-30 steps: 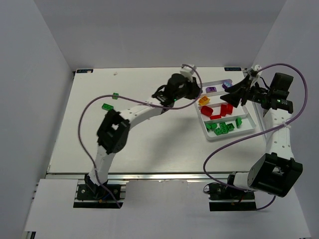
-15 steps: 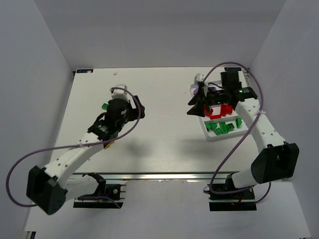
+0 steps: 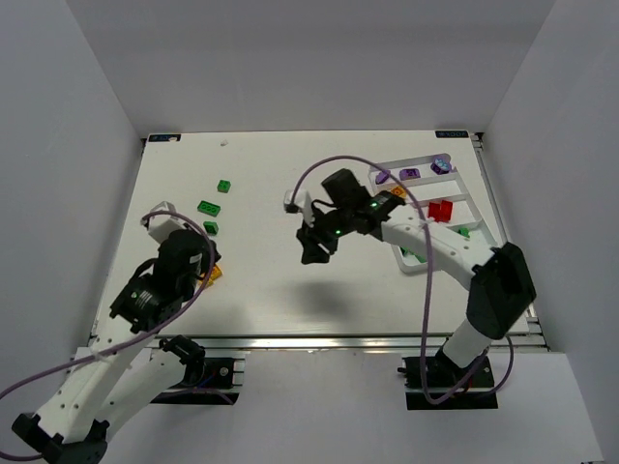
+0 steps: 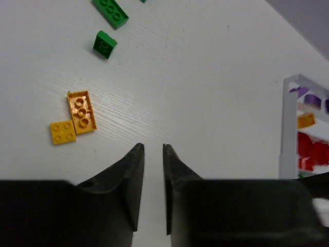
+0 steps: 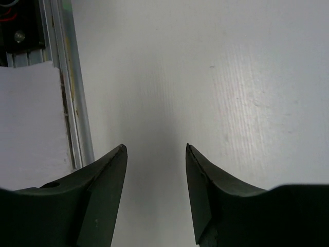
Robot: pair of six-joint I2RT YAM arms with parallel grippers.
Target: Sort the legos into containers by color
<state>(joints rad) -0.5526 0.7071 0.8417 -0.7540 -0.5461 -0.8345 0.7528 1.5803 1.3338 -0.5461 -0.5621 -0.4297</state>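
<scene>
Three green legos (image 3: 209,207) lie on the table at the far left; two of them show in the left wrist view (image 4: 105,43). An orange brick (image 4: 81,111) and a yellow brick (image 4: 63,131) lie side by side near the left edge (image 3: 211,275). The white tray (image 3: 481,220) at the right holds purple (image 3: 411,174), red (image 3: 440,210) and green (image 3: 462,232) legos in separate compartments. My left gripper (image 3: 196,259) hovers by the yellow bricks (image 4: 152,147), empty, its jaws a narrow gap apart. My right gripper (image 3: 314,247) is open and empty over bare table (image 5: 156,149), left of the tray.
The tray's near end (image 4: 284,134) shows at the right of the left wrist view, with an orange piece (image 4: 306,120) inside. The aluminium rail (image 5: 77,103) of the table's front edge runs beside my right gripper. White walls enclose the table.
My left arm has swung back from the tray to the near left, over the yellow bricks. My right arm has moved from the tray out over the table's middle.
</scene>
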